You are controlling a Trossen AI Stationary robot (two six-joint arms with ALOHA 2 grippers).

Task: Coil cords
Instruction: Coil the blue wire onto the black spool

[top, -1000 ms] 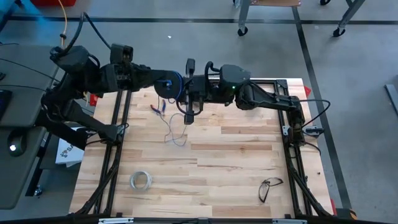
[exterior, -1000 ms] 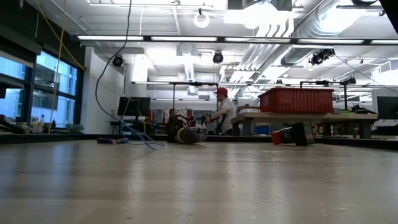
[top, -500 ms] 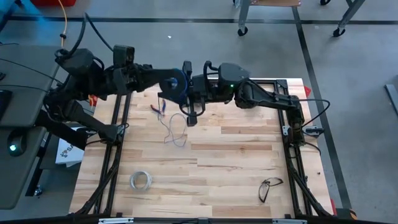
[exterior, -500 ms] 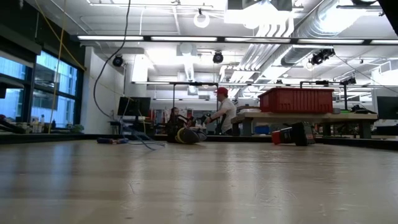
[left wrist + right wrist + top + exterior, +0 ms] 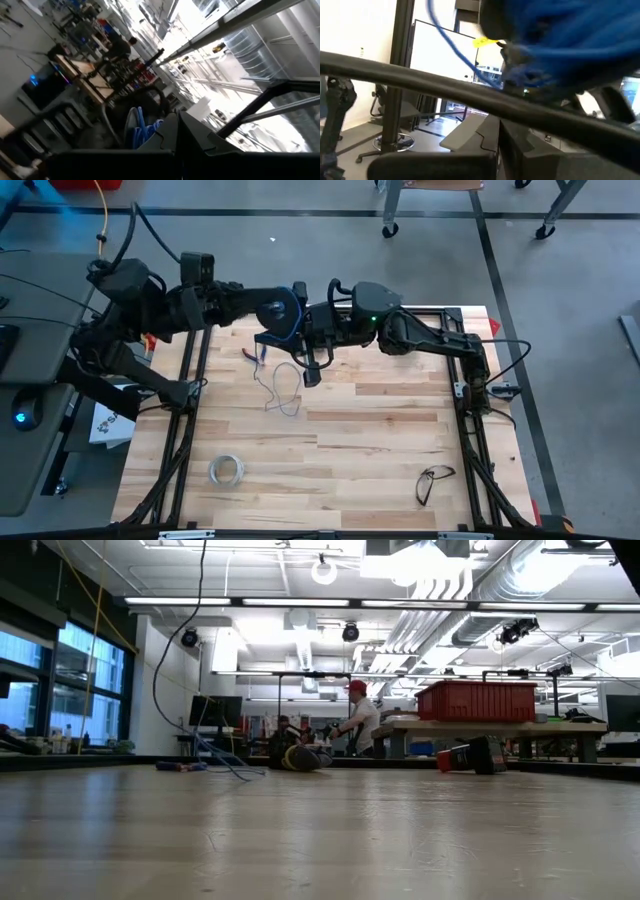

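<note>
**High view: both arms meet over the spool at the far edge**

High view shows the two arms reaching toward each other above the far side of the table (image 5: 330,470). The left gripper (image 5: 262,317) is clamped shut on the spool (image 5: 281,313), a dark round reel wound with blue, held up off the wood. The right gripper (image 5: 309,363) hangs just beside it, jaws closed narrow; it seems to pinch the wire (image 5: 280,386) near the reel, though the strand is too thin there to be sure. Below them the loose wire trails down in a slack loop onto the boards. From the right wrist view the spool (image 5: 560,35) fills the upper right of the picture close up, blue turns bunched, a strand running off it.

To wind well, I'd say the right gripper should keep light tension on the wire and feed it round the reel in even turns, while the left holds the spool steady and level. Slack is the danger: the loop on the table could kink or snag as it lifts. A tape ring (image 5: 227,470) and glasses (image 5: 432,480) lie well apart at the near side, out of the way.
</note>
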